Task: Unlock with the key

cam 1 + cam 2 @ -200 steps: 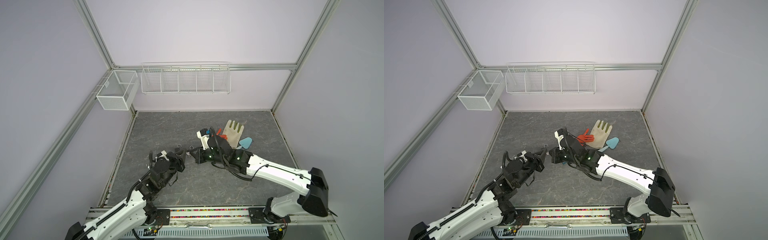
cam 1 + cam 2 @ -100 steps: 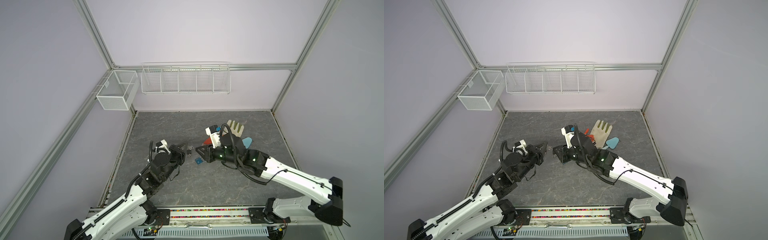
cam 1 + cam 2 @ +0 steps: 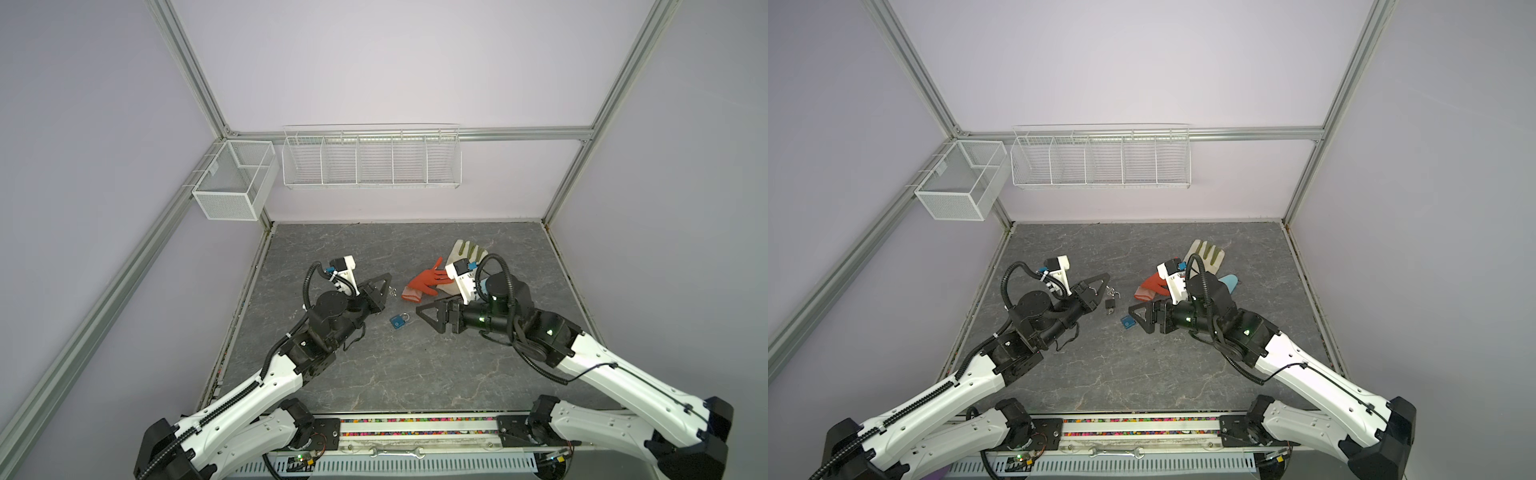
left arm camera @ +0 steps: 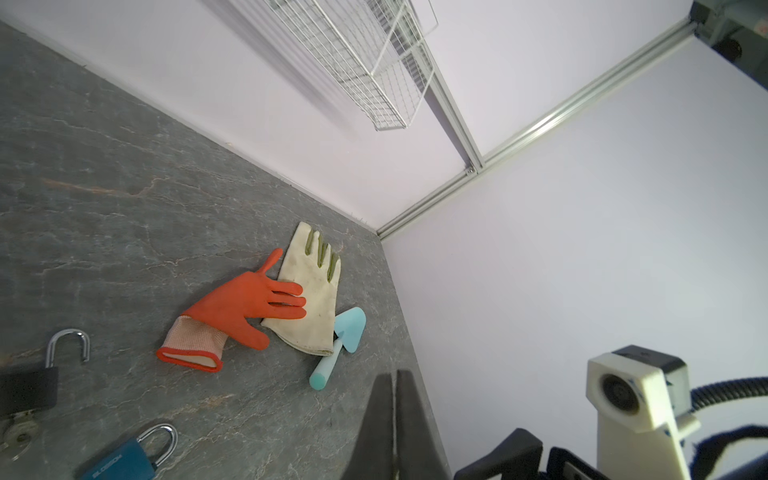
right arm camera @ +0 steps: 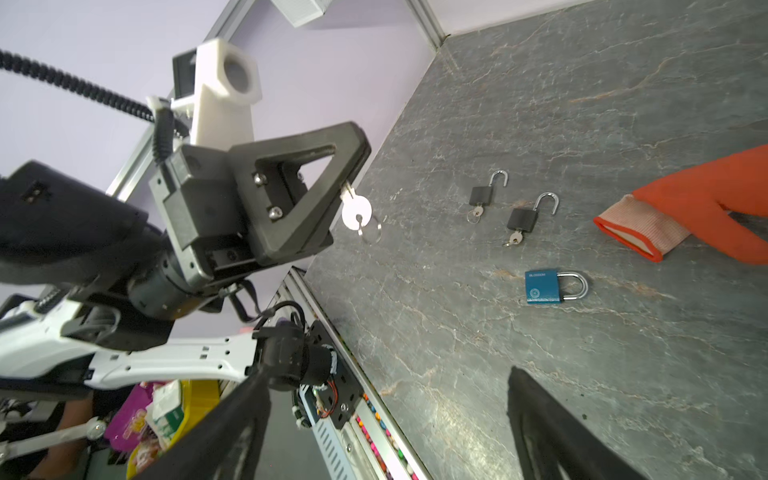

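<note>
Top views. Q: How did the claws stand? A: Left gripper (image 3: pixel 389 277) was clenched, its load too small to resolve. Right gripper (image 3: pixel 419 312) stood released. Blue padlock (image 3: pixel 400 321) lay on the table (image 3: pixel 374 374) between them.

Left wrist. Q: Was the padlock whole? A: No, the frame edge cut off the blue padlock (image 4: pixel 120 457). The pressed-together fingers (image 4: pixel 382 415) hid their load.

Right wrist. Q: What was held? A: The key (image 5: pixel 356 212) sat clamped in the left gripper (image 5: pixel 347 187), well apart from the blue padlock (image 5: pixel 548 286), whose shackle was shut.

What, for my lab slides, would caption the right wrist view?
Left hand pinches a key above the table; blue padlock lies closed beside two black padlocks with open shackles.
</note>
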`<state>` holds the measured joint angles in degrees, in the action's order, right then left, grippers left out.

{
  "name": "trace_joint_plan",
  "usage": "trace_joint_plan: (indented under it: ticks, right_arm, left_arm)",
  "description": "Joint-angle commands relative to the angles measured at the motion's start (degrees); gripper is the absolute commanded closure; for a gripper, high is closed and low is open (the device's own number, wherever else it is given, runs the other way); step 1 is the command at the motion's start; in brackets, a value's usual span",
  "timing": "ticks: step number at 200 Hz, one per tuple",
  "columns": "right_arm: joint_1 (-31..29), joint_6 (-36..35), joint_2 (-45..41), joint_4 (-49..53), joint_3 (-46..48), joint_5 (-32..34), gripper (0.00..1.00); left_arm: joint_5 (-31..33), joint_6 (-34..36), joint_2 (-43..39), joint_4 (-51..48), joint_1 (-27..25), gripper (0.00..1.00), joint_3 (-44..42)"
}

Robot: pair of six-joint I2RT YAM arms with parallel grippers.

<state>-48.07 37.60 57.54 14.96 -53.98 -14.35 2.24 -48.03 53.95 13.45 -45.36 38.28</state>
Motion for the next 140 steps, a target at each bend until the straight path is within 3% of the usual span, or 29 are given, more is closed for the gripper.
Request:
trace_joint_plan:
  ticks: [1,30,50,89,140]
  right_arm:
    - [2.0,1.2,-1.9,-7.1,3.2,-9.1,0.0]
    - [3.5,4.4,-2.2,-17.7,7.5,-14.7,0.0]
    - [3.6,5.3,-0.2,-20.6,7.2,-15.7,0.06]
    - [3.6,6.1,2.6,-25.8,6.6,-16.4,0.28]
    - [3.5,5.7,4.3,-29.8,6.5,-16.9,0.48]
  left_arm:
    - [-7.0,10.1,0.6,6.4,-0.3,1.0,-0.7]
    - [-11.8,12.4,1.1,11.3,-0.7,1.0,-1.1]
    - [-13.0,13.6,1.3,12.0,-1.6,1.0,-0.7]
    - [-14.0,13.1,2.8,14.7,-2.8,1.0,0.2]
    - [-15.7,11.7,3.6,19.9,-3.3,1.0,-0.3]
